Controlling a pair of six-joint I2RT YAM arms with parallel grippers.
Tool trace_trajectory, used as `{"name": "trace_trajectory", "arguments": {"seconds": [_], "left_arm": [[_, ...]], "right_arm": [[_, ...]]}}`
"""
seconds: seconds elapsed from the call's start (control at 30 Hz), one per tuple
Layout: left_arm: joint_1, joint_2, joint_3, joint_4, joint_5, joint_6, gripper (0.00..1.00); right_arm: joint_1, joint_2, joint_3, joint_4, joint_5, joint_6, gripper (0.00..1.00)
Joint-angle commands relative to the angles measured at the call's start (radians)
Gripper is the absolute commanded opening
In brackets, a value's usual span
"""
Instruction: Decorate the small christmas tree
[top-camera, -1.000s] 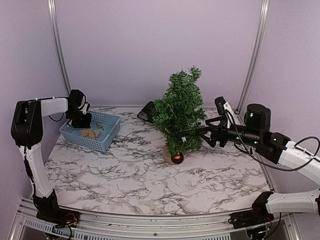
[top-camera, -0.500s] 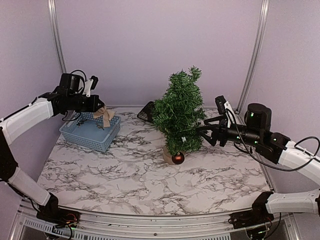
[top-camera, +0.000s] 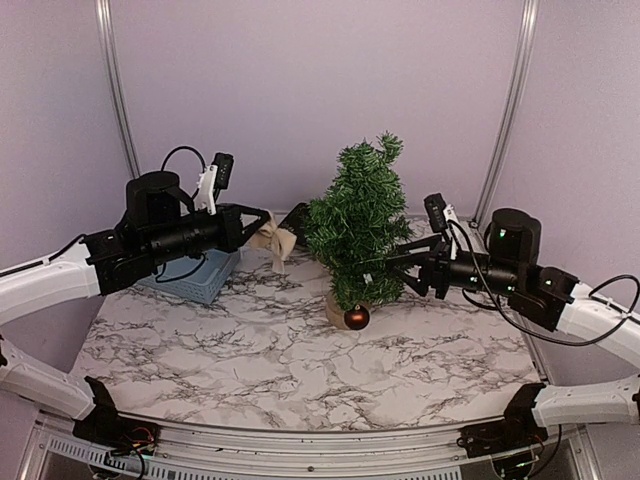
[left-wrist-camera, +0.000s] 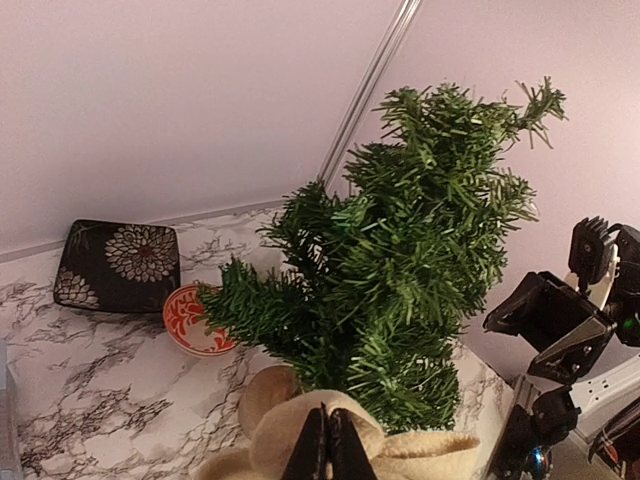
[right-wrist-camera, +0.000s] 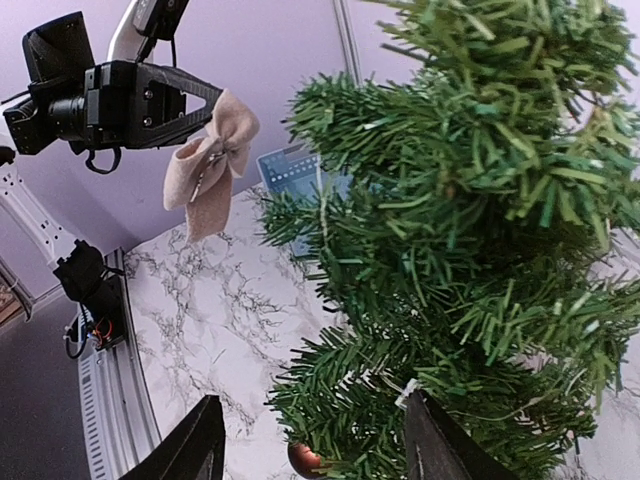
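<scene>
Along the near half, the marbled worktop lies bare, leaving both arms room to swing. Mid-worktop stands the small christmas tree, a red bauble low in front. It looks light and tippy, its branches bristly and springy, so it is best steadied low down by a stout branch. The right claw is spread either side of a lower branch, not clamped. The left claw is pinched on a soft beige bow and hovers just left of the tree. Behind it sit a blue basket and a dark patterned plate — tighter quarters near the wall.
</scene>
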Motion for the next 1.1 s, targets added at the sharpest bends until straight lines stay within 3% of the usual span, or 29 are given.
{"name": "trace_trajectory", "arguments": {"seconds": [0.0,0.1,0.53,0.83,1.07], "left_arm": [[-0.104,0.046,0.060,0.126,-0.142,0.000,0.00],[-0.146,0.081,0.109,0.135,-0.169,0.028,0.00],[-0.148,0.262,0.389,0.154,-0.126,0.146,0.00],[-0.147,0.373,0.493,0.168,-0.114,0.154,0.00],[-0.138,0.414,0.501,0.189,-0.105,0.130,0.00]], "right_arm": [[0.077,0.006,0.045,0.029,0.046,-0.009,0.60],[0.115,0.025,0.053,0.058,0.073,-0.003,0.61],[0.148,0.126,0.164,0.247,0.128,0.015,0.68],[0.153,0.210,0.247,0.303,0.266,0.024,0.69],[0.152,0.251,0.270,0.287,0.359,0.016,0.56]]}}
